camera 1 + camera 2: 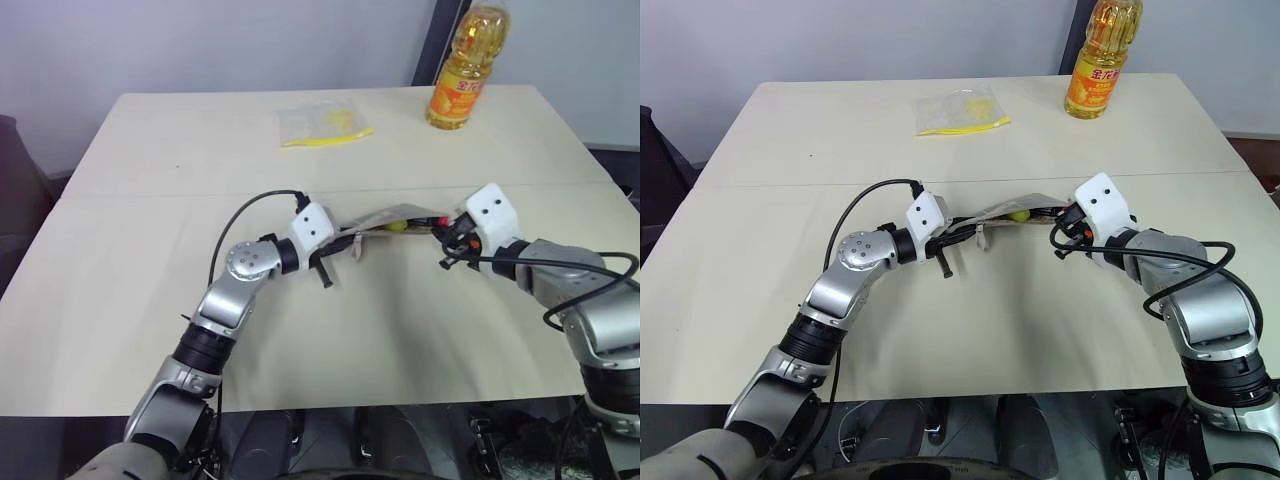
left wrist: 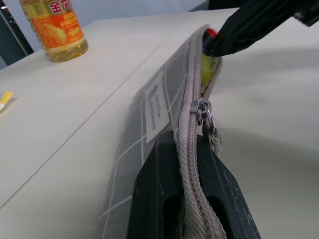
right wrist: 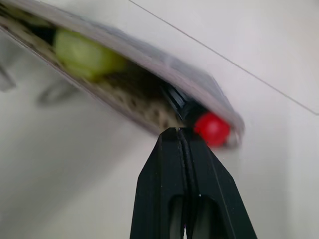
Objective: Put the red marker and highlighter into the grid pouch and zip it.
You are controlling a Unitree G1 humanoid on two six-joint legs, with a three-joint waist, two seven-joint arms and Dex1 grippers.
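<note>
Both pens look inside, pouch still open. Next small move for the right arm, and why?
Probably push the red marker deeper with the shut right gripper. Its red end sits at the mouth of the grid pouch, right at the zipper's open end, where it looks likely to block closing. The highlighter lies further in. The left gripper clamps the zipped end, with the zipper pull just past it.

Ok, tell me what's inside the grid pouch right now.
Through the grid pouch's open end show the highlighter's yellow-green tip and the red marker's red cap. The fabric covers the rest of both, but the red cap sits right at the opening and the highlighter further in.
</note>
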